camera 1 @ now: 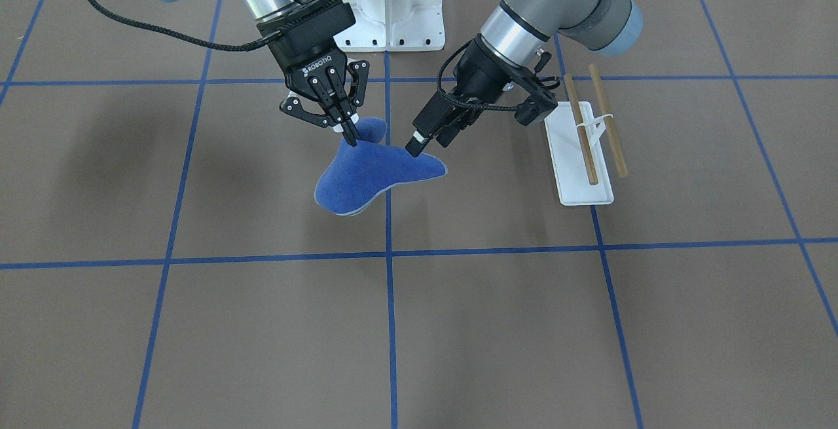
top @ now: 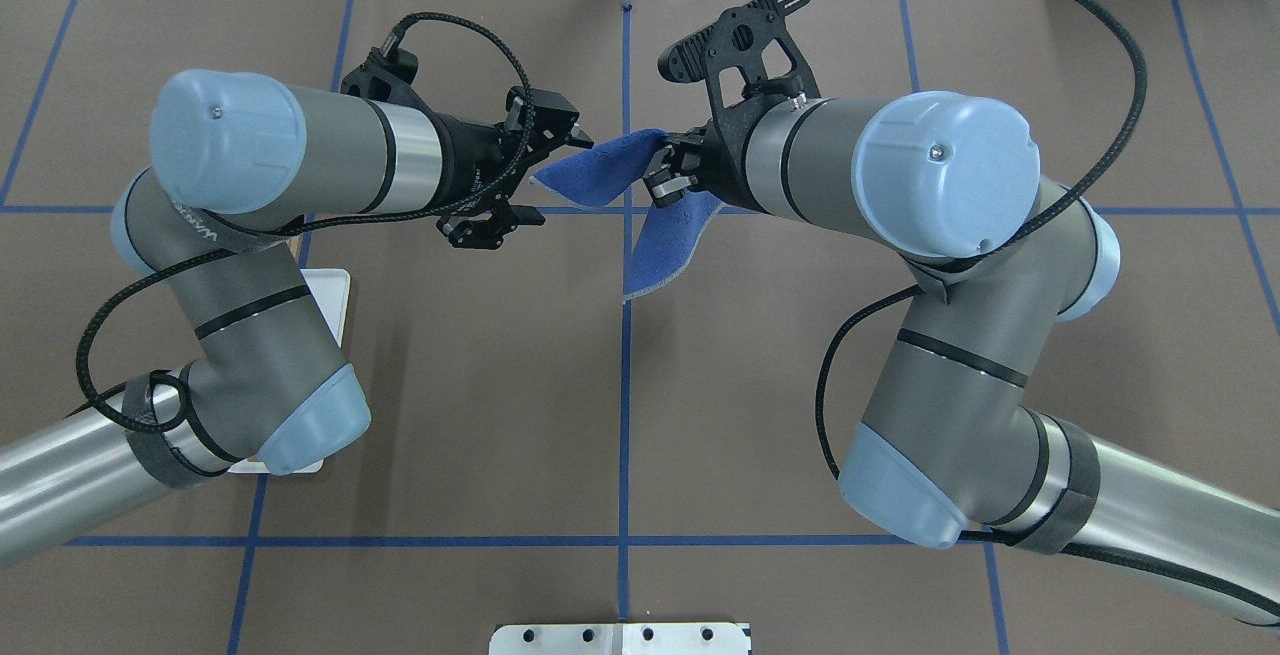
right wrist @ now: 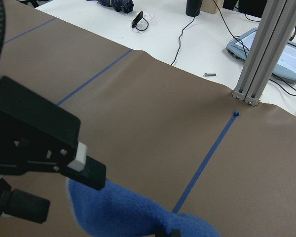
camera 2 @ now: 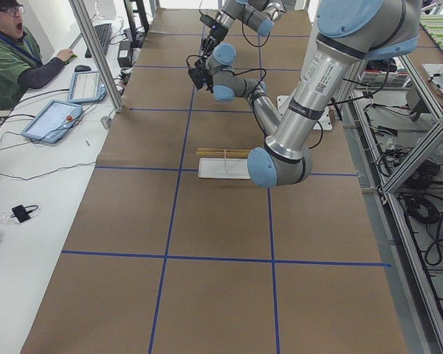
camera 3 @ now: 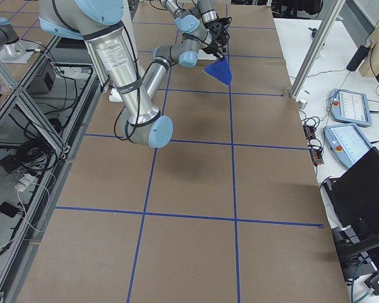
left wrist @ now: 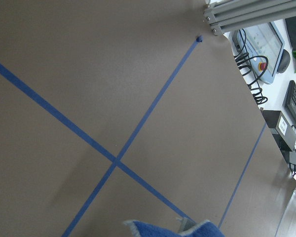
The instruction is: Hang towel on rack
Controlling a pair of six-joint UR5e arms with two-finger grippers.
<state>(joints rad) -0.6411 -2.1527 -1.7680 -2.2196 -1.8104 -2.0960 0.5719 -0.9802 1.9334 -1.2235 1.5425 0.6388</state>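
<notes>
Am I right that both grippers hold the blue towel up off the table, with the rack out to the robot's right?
Not quite. Only the right gripper holds the towel up, and the rack stands to the robot's left, as the exterior front-facing view shows.

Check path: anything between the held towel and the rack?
Nothing visible on the table between them. The towel hangs from the right gripper; the rack stands beyond the left gripper. Only the left arm's own wrist sits over that stretch.
</notes>
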